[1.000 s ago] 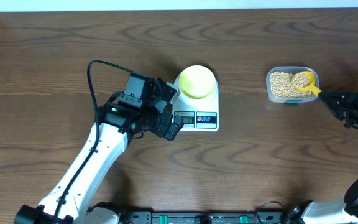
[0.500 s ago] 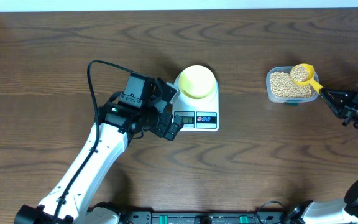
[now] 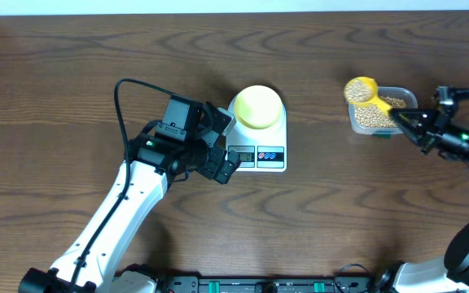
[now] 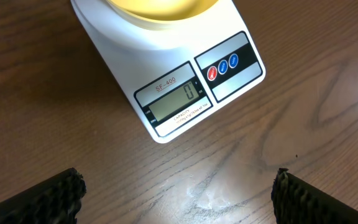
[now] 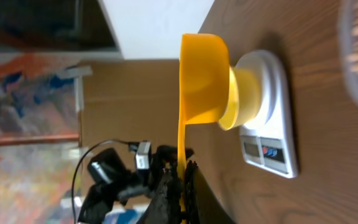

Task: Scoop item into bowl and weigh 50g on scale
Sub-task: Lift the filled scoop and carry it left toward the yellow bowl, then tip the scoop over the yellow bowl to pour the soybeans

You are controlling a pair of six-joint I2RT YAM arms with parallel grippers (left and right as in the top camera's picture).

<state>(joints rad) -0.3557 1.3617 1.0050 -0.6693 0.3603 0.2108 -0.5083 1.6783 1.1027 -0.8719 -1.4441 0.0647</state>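
Note:
The pale yellow bowl stands on the white scale, whose display reads 0. My left gripper rests open at the scale's front left corner, its fingers wide apart over bare table. My right gripper is shut on the handle of a bright yellow scoop. The scoop is heaped with tan beans and hangs over the left edge of the clear tub, right of the scale. More beans lie in the tub. In the right wrist view the scoop sits in line with the bowl.
Dark wooden table all round. A black cable loops up from the left arm. The table's far edge meets a white wall at the top.
My right gripper has lifted the loaded scoop out of the tub and carried it left, toward the scale. The left arm, bowl and scale have not moved.

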